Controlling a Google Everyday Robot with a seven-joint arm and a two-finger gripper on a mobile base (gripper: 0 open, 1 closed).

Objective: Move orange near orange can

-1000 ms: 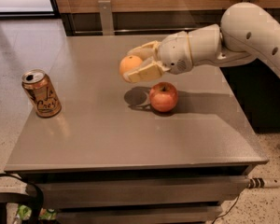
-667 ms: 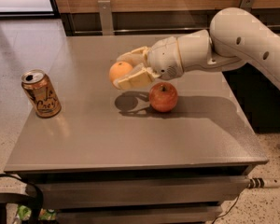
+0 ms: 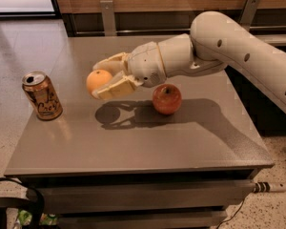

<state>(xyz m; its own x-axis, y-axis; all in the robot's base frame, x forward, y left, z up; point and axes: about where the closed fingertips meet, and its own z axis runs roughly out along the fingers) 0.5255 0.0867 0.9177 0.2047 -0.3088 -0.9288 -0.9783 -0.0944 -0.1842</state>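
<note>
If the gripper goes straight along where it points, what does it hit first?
Likely the can. The gripper, shut on the orange above the table, points left toward it, and nothing else shows between them. Depth is unclear, so it might pass just behind the can.

My one view, high off the desk [image 3: 133, 149] front, facing down across it, close in, gripper [image 3: 97, 80] mid-frame left, clasping orange [image 3: 98, 78].

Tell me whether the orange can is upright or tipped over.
Upright: the orange can stands on its base, silver top up, at the left of the table. The claw, shut on the orange, hovers to its right.
</note>
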